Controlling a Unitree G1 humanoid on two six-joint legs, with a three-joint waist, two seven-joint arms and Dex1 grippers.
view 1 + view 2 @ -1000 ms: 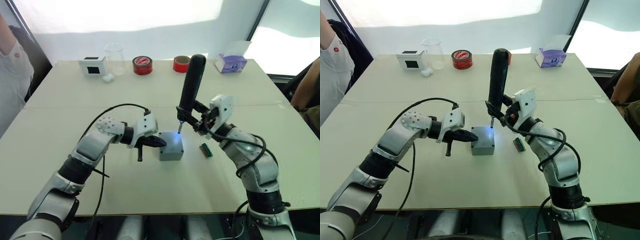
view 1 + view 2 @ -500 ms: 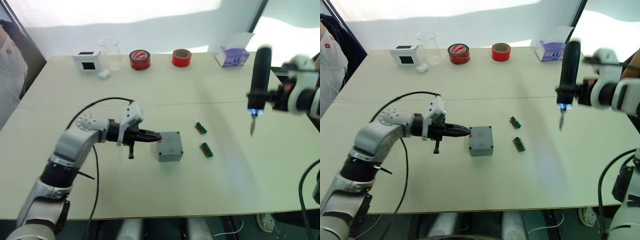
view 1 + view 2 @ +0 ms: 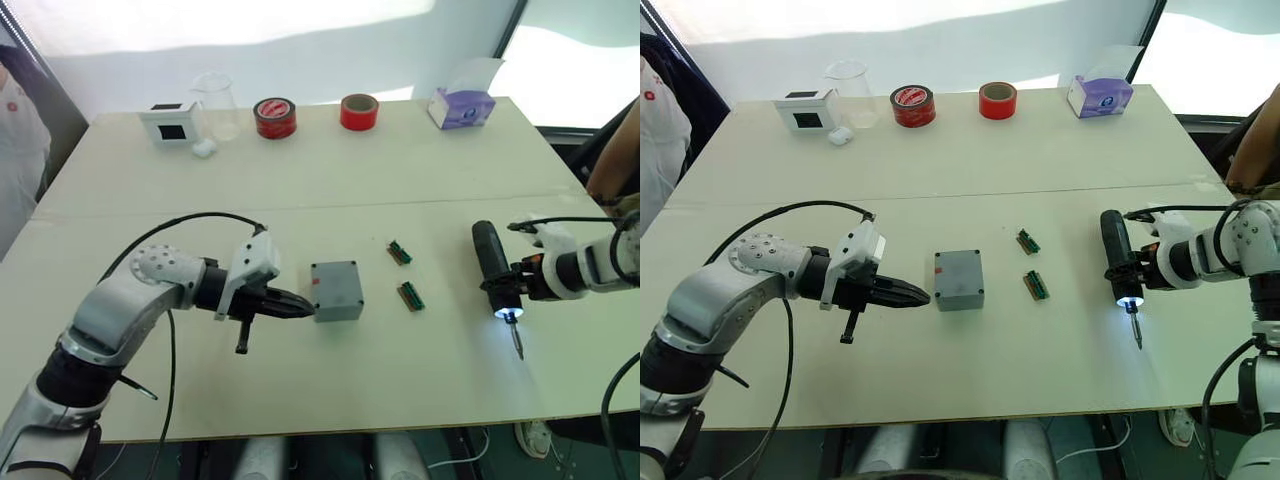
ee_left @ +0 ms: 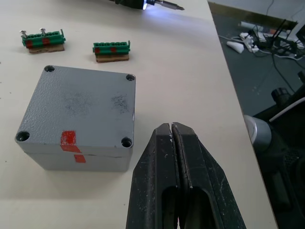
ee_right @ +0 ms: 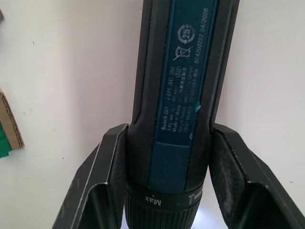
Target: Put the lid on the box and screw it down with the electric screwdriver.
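The grey box [image 3: 336, 290] stands mid-table with the lid [image 4: 83, 102] lying flat on top; a seam and a red mark [image 4: 69, 138] show on its left side. My left gripper [image 3: 303, 303] is shut and empty, its fingertips [image 4: 164, 136] level with the box's left side and a little short of it. Out to the right, my right gripper [image 3: 1143, 272] is opening on the electric screwdriver [image 3: 1116, 258], its fingers [image 5: 102, 176] still around the barrel [image 5: 178, 95]. The tool is low over the table, bit toward the front edge, light glowing.
Two small green blocks [image 3: 401, 251] [image 3: 411, 297] lie between the box and the screwdriver. Along the back edge stand a white cube [image 3: 167, 121], a glass beaker [image 3: 215, 102], two red tape rolls [image 3: 274, 117] [image 3: 358, 111] and a tissue box [image 3: 462, 101]. People stand at both side edges.
My right arm has swung the screwdriver from upright over the box out to the right and down near the table. The left gripper stays shut beside the box. The camera has shifted.
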